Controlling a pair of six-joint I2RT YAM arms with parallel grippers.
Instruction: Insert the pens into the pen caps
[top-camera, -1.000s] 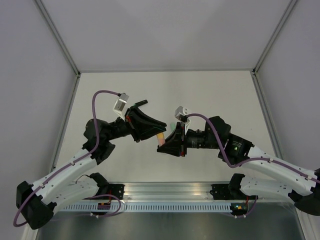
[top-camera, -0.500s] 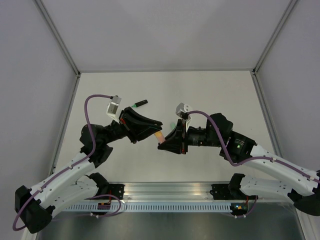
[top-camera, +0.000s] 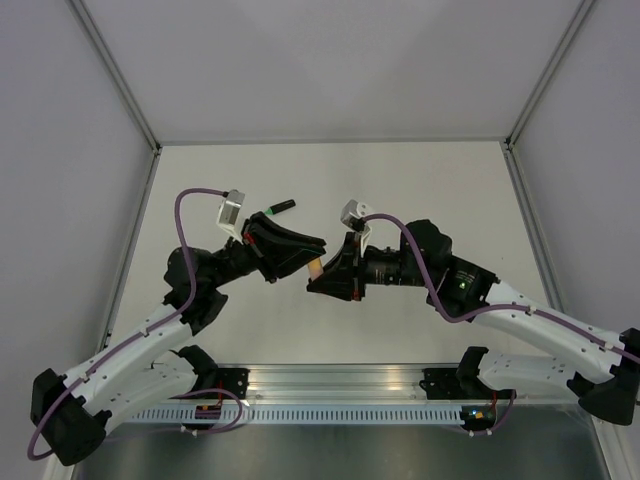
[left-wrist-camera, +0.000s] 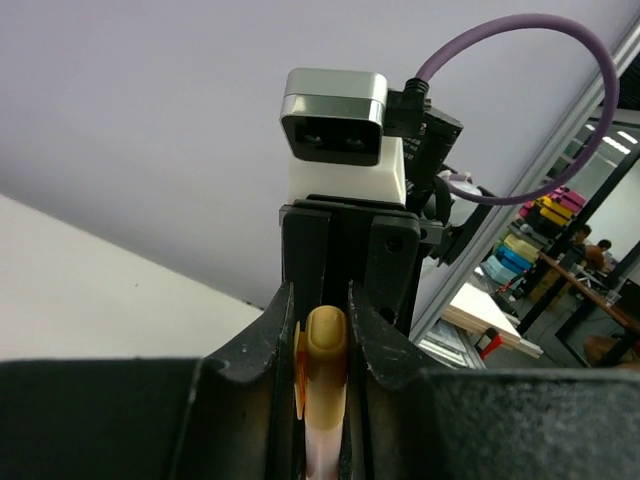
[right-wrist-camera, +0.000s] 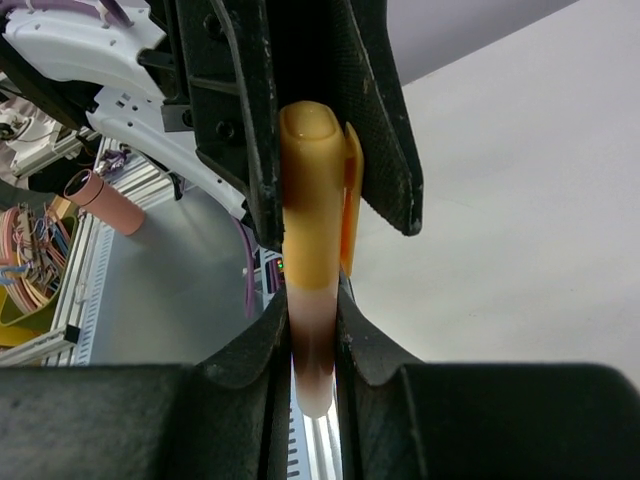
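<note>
A: Jaws of left gripper (top-camera: 308, 258) and right gripper (top-camera: 326, 278) both pinch the orange pen (top-camera: 316, 268) between them, mid-table.
B: Left wrist: own fingers (left-wrist-camera: 280, 340) clamp its amber rounded end.
A: Right wrist: amber cap (right-wrist-camera: 312, 200) with clip (right-wrist-camera: 350, 200), pinkish barrel (right-wrist-camera: 312, 370). Light, stiff, slick plastic, I'd judge; grip the barrel.

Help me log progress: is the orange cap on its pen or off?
On: the right wrist view shows the orange cap sleeving the end of the pen. Whether it is fully seated, cannot tell.
</note>
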